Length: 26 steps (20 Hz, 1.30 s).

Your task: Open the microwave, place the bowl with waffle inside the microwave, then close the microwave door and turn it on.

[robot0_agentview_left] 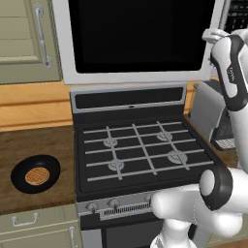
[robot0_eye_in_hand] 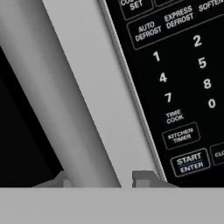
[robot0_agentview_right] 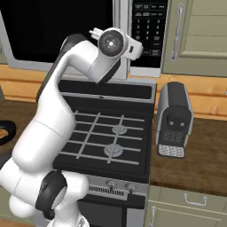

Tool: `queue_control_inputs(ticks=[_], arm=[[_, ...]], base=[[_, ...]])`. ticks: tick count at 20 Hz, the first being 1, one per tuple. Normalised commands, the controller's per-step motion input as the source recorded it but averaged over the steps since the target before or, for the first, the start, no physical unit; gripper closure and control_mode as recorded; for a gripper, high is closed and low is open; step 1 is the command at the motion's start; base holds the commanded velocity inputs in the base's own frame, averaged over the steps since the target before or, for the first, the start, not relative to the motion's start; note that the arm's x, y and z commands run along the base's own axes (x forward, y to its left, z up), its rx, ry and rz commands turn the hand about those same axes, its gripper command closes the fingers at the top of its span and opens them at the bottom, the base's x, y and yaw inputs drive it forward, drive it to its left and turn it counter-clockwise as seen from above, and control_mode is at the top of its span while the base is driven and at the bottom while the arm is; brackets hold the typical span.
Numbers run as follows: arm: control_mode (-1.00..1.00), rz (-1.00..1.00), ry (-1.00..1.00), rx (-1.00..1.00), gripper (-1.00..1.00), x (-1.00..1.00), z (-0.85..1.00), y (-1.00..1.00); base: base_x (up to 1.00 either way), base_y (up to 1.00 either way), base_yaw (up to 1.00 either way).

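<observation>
With the two-finger gripper (robot0_eye_in_hand: 105,178) straddling the long silver bar handle (robot0_eye_in_hand: 61,96) of the black-windowed microwave door (robot0_agentview_left: 138,38), jaws not visibly clamped, squeeze firmly before pulling.

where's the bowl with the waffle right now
In the left base view the bowl sits on the wooden counter left of the stove, the waffle inside it.

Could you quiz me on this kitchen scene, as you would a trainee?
1. True or false: the microwave door is shut.
2. The waffle lies in: A) the black bowl B) the toaster C) the stove
3. Fill in: the pincer straddles the door's bar ____.

Key: 1 true; 2 A; 3 handle.
</observation>
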Motion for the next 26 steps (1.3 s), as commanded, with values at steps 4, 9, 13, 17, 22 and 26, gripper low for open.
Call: queue_control_inputs(ticks=[4, 9, 13, 17, 22, 26], arm=[[-1.0, -0.23, 0.0, 0.01, 1.0, -1.0, 0.0, 0.18], [-1.0, -0.38, 0.08, 0.0, 1.0, -1.0, 0.0, 0.46], [-1.0, -0.39, 0.07, -0.07, 1.0, -1.0, -0.1, 0.58], [-1.0, -0.37, 0.01, -0.12, 1.0, -1.0, -0.23, 0.6], [-1.0, -0.33, 0.0, -0.15, 1.0, -1.0, -0.29, 0.57], [-1.0, -0.28, -0.02, -0.16, 1.0, -1.0, -0.29, 0.59]], base=[[0.0, 0.0, 0.0], [0.0, 0.0, 0.0], [0.0, 0.0, 0.0], [0.0, 0.0, 0.0], [0.0, 0.0, 0.0], [0.0, 0.0, 0.0]])
